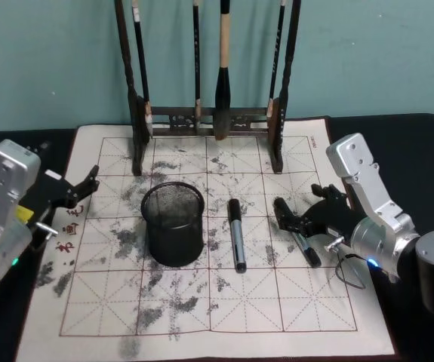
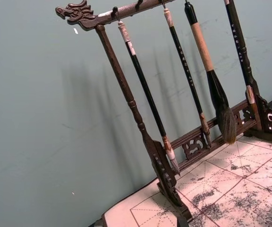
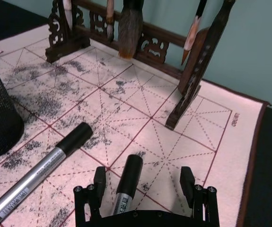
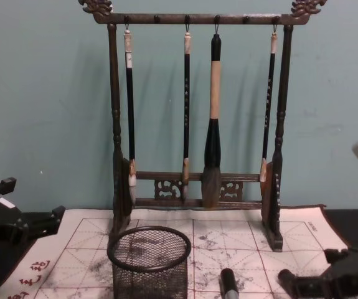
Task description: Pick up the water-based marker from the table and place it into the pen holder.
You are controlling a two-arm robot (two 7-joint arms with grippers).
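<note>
You'll find red characters (image 1: 65,246) on the calligraphy cloth (image 1: 315,302), none legible. Print on the marker (image 3: 34,177) is too small to read.

Silver marker (image 1: 236,235) flat beside upright, seemingly empty holder (image 1: 173,224).

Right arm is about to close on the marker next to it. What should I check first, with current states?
1. Right gripper open: ok.
2. Marker between its fingers: ok.
3. Second marker outside the fingers: ok.
4. Pen holder upright, mouth unobstructed: ok.
5. Left gripper off at the cloth's left edge: ok.
6. Fingers low enough to grip: cannot tell.
</note>
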